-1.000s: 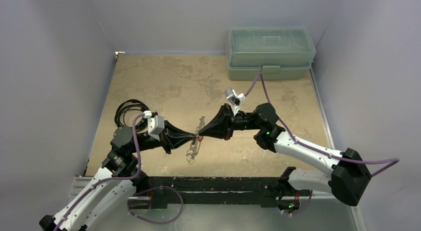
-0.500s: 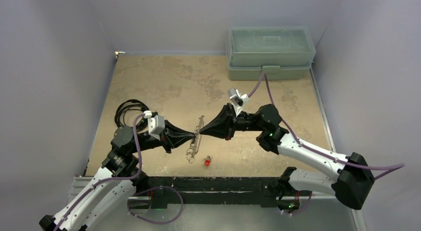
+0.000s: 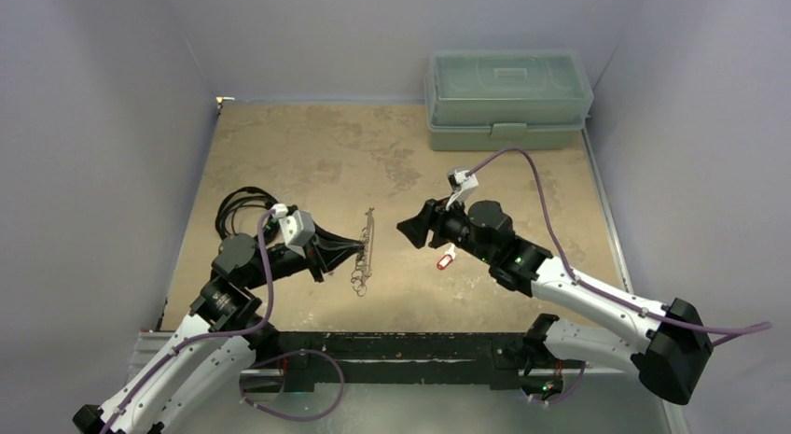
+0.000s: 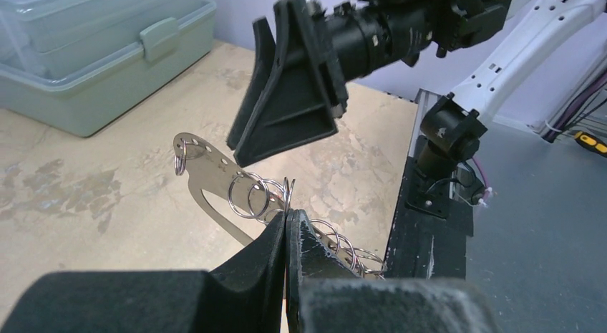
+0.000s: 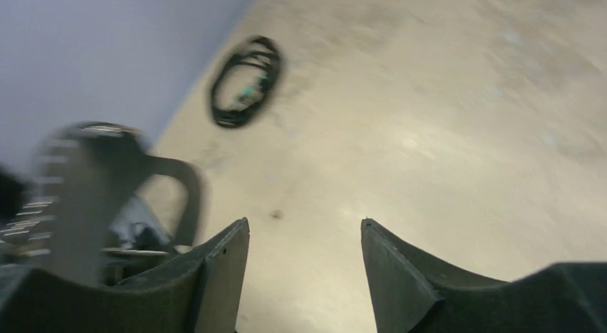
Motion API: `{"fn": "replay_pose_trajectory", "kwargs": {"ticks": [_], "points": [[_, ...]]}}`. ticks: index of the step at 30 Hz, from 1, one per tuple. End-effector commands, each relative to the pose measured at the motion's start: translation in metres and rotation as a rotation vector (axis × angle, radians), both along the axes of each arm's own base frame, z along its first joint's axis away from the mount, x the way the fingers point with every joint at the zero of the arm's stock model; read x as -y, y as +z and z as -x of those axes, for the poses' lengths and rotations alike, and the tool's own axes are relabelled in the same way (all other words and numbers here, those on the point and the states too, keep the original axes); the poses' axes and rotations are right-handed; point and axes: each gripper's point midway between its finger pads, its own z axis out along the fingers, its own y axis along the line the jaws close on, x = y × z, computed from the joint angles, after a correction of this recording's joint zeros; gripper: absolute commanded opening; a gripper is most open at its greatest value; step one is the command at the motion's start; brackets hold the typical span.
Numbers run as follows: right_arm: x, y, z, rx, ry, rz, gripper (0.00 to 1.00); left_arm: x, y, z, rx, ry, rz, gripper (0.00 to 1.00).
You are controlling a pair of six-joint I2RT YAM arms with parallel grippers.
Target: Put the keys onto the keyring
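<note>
Tan table (image 3: 308, 154) bears green box (image 3: 508, 98), coiled cable (image 3: 241, 210).

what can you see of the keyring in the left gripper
The keyring is a flat, shiny silver metal loop, long and narrow, with small holes along its band and several thin wire rings threaded on it, one at its far tip. The left gripper is shut on it, holding it tilted above the table. Nothing else touches it; the red-headed key is not on it.

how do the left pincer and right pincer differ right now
The left pincer is shut, the right pincer open. The left pincer grips the keyring; the right pincer holds nothing and sits apart from it. Both are black and point toward each other.
</note>
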Motion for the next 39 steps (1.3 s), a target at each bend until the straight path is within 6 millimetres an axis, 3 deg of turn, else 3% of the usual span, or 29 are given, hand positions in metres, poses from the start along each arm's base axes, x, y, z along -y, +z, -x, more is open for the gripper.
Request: {"fn": "replay_pose_trajectory", "kwargs": {"ticks": [1,4,8,14,22,27,34,39], "points": [[0.057,-0.076,-0.024,-0.204,-0.369,0.195,0.65,-0.007,0.027,-0.008,0.080,0.061,0.029,0.00],[0.078,-0.104,-0.029,-0.281,-0.499,0.302,0.67,-0.007,0.027,-0.007,0.077,0.060,0.028,0.00],[0.087,-0.131,-0.032,-0.352,-0.570,0.418,0.75,-0.007,0.027,-0.007,0.078,0.063,0.029,0.00],[0.091,-0.165,-0.025,-0.422,-0.573,0.504,0.65,-0.008,0.027,-0.007,0.080,0.064,0.031,0.00],[0.105,-0.169,-0.025,-0.388,-0.603,0.558,0.51,-0.007,0.026,-0.008,0.074,0.064,0.027,0.00],[0.117,-0.182,-0.025,-0.401,-0.632,0.609,0.46,-0.005,0.025,-0.008,0.070,0.057,0.026,0.00],[0.120,-0.195,-0.026,-0.416,-0.635,0.637,0.33,-0.005,0.025,-0.009,0.068,0.059,0.025,0.00],[0.119,-0.203,-0.023,-0.435,-0.619,0.658,0.30,-0.005,0.024,-0.009,0.066,0.060,0.024,0.00]]}}
